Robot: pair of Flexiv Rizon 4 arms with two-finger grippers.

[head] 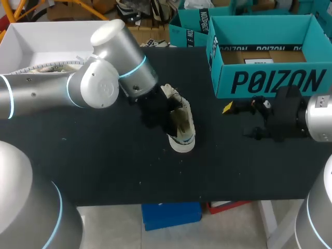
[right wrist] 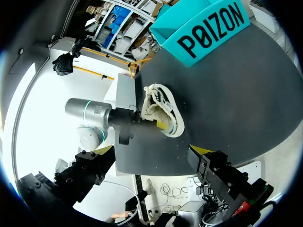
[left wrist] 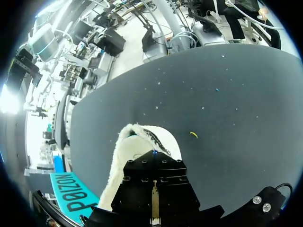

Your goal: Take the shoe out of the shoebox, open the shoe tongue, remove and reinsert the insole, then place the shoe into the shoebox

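Note:
A white shoe (head: 182, 136) lies on the black table (head: 104, 166) near its middle, heel toward the front edge. My left gripper (head: 167, 120) comes from the left and is pushed into the shoe's opening, its fingertips hidden inside. In the left wrist view only its black body shows over the shoe (left wrist: 137, 146). In the right wrist view one yellow tip shows inside the shoe (right wrist: 163, 116). My right gripper (head: 241, 121) stands wide open and empty to the right of the shoe. The teal shoebox (head: 270, 78) stands open at the back right.
A second teal box (head: 189, 28) sits behind the shoebox's left corner. A large white box (head: 31, 46) stands at the back left, under my left arm. Bare table lies in front of the shoe up to the front edge.

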